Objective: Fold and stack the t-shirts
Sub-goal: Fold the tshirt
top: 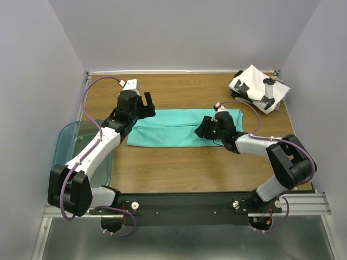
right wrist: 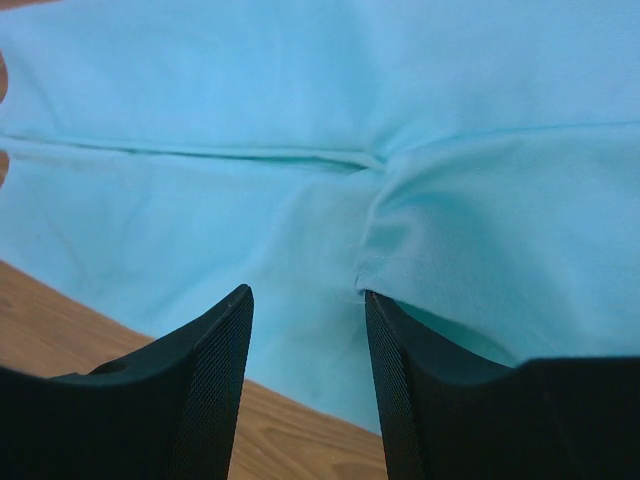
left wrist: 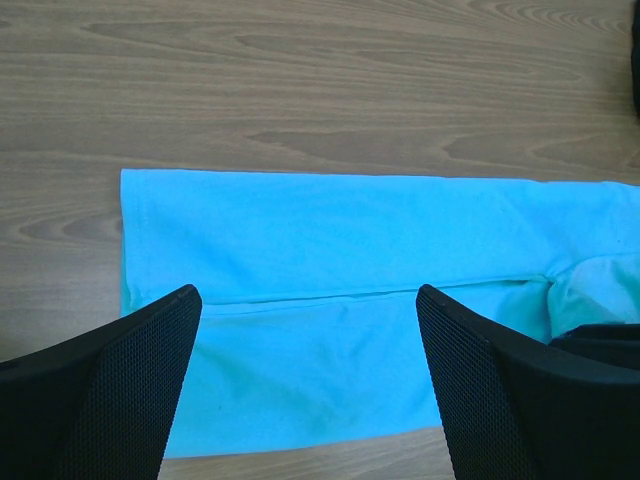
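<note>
Fingers (left wrist: 120, 380) of the left gripper (left wrist: 308, 300) stand wide apart with nothing between them; it is released, and the teal t-shirt (left wrist: 330, 230) lies flat on the wood just below and ahead of it. A straight fold line crosses the cloth between the two fingertips, and the shirt's short end shows off to one side. From above, this gripper (top: 147, 103) sits at the far left corner of the teal t-shirt (top: 179, 127), which is folded into a long band across the middle of the table (top: 179, 173).

The right gripper (right wrist: 306, 297) is also released, its jaws parted by a narrower gap and gripping nothing. It is low over the shirt (right wrist: 300, 100); one fingertip (right wrist: 385, 330) sits right at a puckered edge where a folded flap overlaps the layer beneath, though I cannot tell whether it touches. In the top view it (top: 201, 129) is over the right half of the band, near its front edge.

The white t-shirt with black print (top: 255, 86) lies folded in the far right corner, well apart from both grippers. The translucent bin (top: 68, 142) stands at the table's left edge, partly under the left arm.
</note>
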